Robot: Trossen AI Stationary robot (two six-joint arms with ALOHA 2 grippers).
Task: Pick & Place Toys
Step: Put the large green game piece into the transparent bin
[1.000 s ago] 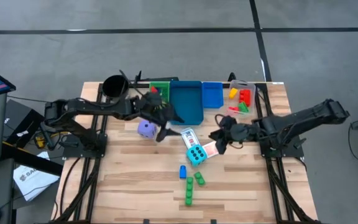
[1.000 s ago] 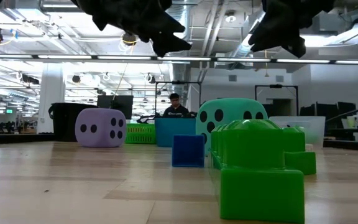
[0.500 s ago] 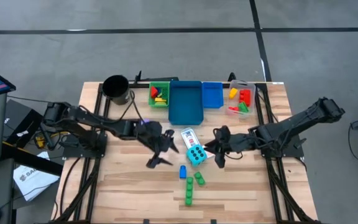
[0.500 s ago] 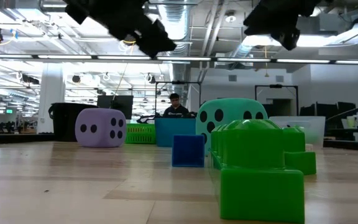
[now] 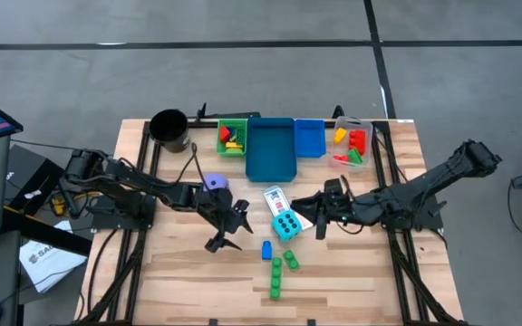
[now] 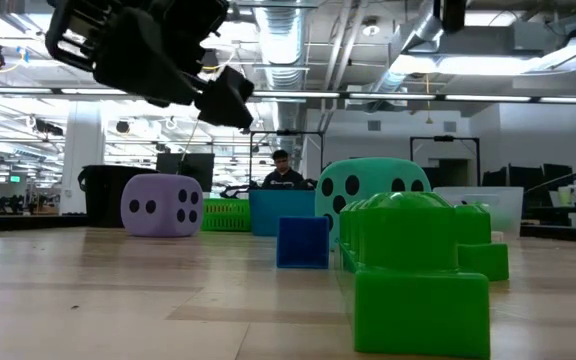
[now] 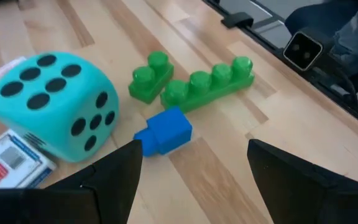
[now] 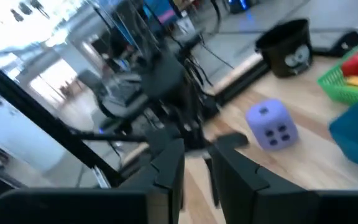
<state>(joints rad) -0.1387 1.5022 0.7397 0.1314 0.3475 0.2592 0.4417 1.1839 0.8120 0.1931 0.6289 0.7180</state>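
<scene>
Your left gripper [image 5: 229, 228] hung above the wood table [image 5: 179, 272] with its fingers spread apart and nothing between them. In its wrist view the two dark fingers [image 7: 120, 180] framed the small blue brick [image 7: 165, 132], which lay on the boards just ahead of them. From above, that blue brick [image 5: 266, 251] sat at about four o'clock from the gripper, close by but not touching it.

Your right gripper [image 5: 320, 213] hovered at three o'clock of the cyan dotted die [image 5: 285, 225], near it, fingers drawn nearly together and carrying nothing. Its wrist view looked across the table at the left arm and the purple die [image 8: 271, 126].

The cyan die stood near the table's middle, with a playing card [image 5: 275, 199] touching it at twelve o'clock and a red-faced card [image 5: 304, 218] peeking out at its three o'clock side. The purple die [image 5: 214, 183] rested at twelve o'clock from your left gripper, partly covered by the arm. A short green brick [image 5: 292, 262] and a long green brick [image 5: 275, 281] lay at six o'clock of the cyan die, just beside each other.

Along the far edge stood the black cup [image 5: 169, 129], a green bin [image 5: 232, 138] holding red and yellow bricks, two blue bins [image 5: 272, 149], and a clear bin [image 5: 352, 143] with yellow, red and green bricks inside.

In the low view a person [image 6: 282, 170] sat beyond the table.
</scene>
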